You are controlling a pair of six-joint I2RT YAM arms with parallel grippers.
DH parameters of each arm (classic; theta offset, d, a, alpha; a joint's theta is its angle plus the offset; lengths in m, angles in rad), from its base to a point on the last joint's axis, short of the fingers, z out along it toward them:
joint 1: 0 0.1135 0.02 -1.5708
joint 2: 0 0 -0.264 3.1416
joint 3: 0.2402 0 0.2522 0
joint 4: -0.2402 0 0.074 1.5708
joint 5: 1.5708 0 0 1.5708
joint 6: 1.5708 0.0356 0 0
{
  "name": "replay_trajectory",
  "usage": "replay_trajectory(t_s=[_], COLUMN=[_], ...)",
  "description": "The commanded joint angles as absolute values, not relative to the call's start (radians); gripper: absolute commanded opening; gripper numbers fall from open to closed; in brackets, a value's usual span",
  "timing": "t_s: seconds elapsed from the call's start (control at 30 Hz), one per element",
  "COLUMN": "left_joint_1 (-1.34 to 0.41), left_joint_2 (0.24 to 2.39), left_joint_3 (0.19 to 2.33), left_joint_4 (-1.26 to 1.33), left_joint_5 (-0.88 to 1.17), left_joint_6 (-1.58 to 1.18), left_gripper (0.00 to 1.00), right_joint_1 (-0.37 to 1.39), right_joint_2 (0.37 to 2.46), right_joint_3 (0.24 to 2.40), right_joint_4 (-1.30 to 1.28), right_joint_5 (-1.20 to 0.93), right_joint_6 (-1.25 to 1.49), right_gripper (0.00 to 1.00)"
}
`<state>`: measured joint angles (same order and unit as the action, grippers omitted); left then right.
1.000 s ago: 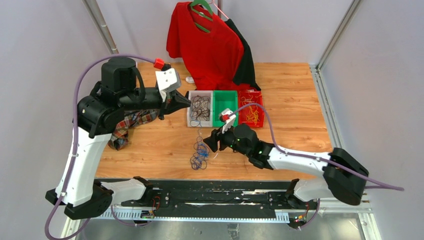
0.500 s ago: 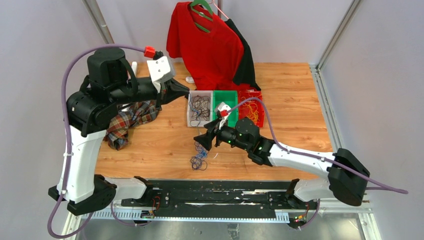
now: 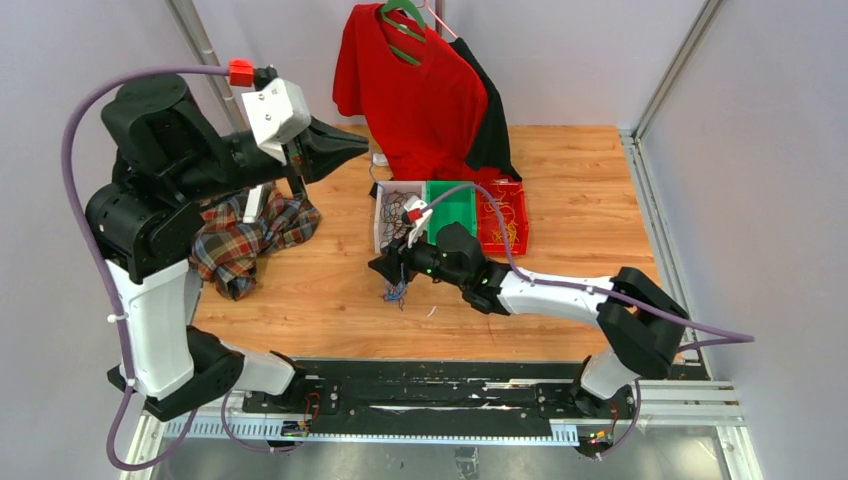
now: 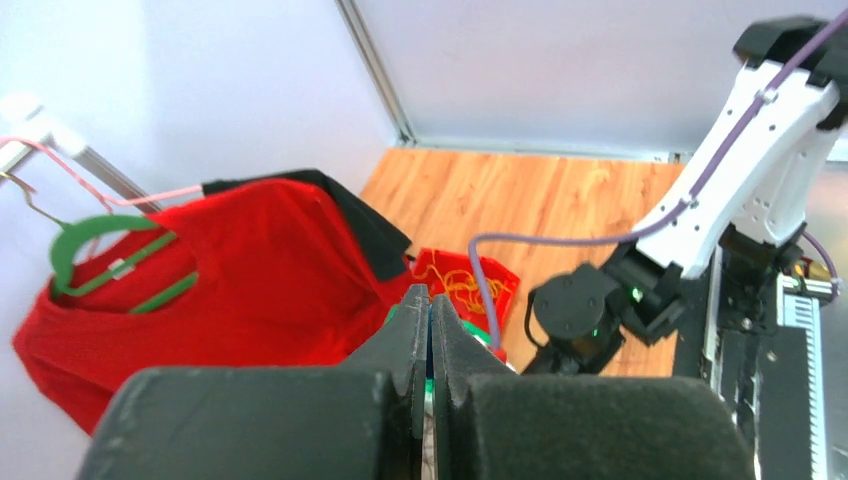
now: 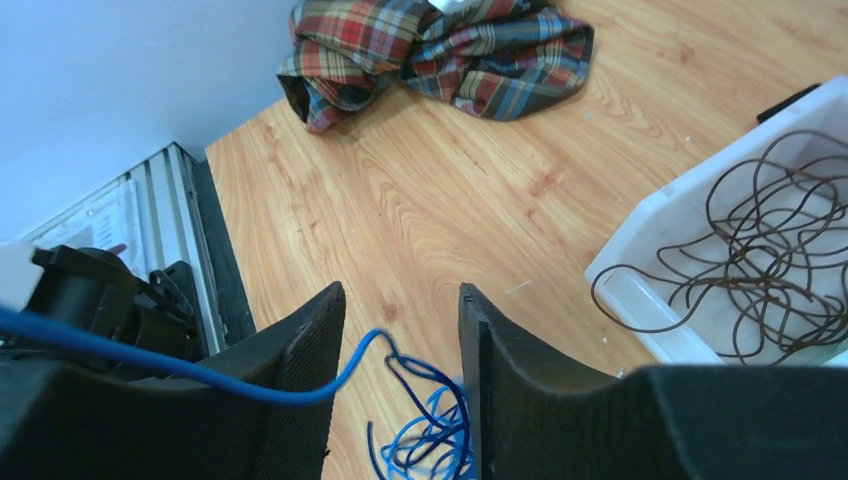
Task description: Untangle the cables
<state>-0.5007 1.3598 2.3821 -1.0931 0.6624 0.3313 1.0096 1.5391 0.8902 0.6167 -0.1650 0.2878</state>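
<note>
My right gripper (image 3: pixel 380 268) sits mid-frame over the blue cables (image 3: pixel 397 292), jaws partly open, one blue strand (image 5: pixel 150 358) loose between them. My left gripper (image 3: pixel 345 148), upper left, is closed tight on a blue cable. I should pinch just that strand and lift slowly.

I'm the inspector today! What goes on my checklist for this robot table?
Surface: wooden table.
Job's things: blue cables tangled on the table; black cables in white bin; yellow cables in red bin.
Clutter: plaid cloth; green bin.
End effectors: left end effector shut, raised; right end effector open, a blue strand between the jaws.
Cables: purple arm cables.
Surroundings: red shirt hanging at the back.
</note>
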Motion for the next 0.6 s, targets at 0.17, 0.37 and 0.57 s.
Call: replay_trajectory(t_s=[0.17, 0.37, 0.57], left_joint_1=[-0.499, -0.499, -0.499], left_joint_2=[1.269, 1.209, 1.222], left_joint_3=[2.322, 2.263, 2.288], left_joint_4=[-0.713, -0.407, -0.183], left_joint_5=[0.554, 0.393, 0.211], left_joint_6=[0.235, 0.233, 0.281], left_gripper=[0.00, 0.00, 0.00], right_joint_1=[0.951, 0.926, 0.917], right_joint_2=[1.587, 1.548, 1.493], right_joint_3=[0.815, 0.673, 0.572], right_joint_4=[0.642, 0.642, 0.631], right_joint_5=[-0.127, -0.092, -0.057], right_joint_6=[0.284, 0.288, 0.278], right_gripper=[0.42, 0.40, 0.41])
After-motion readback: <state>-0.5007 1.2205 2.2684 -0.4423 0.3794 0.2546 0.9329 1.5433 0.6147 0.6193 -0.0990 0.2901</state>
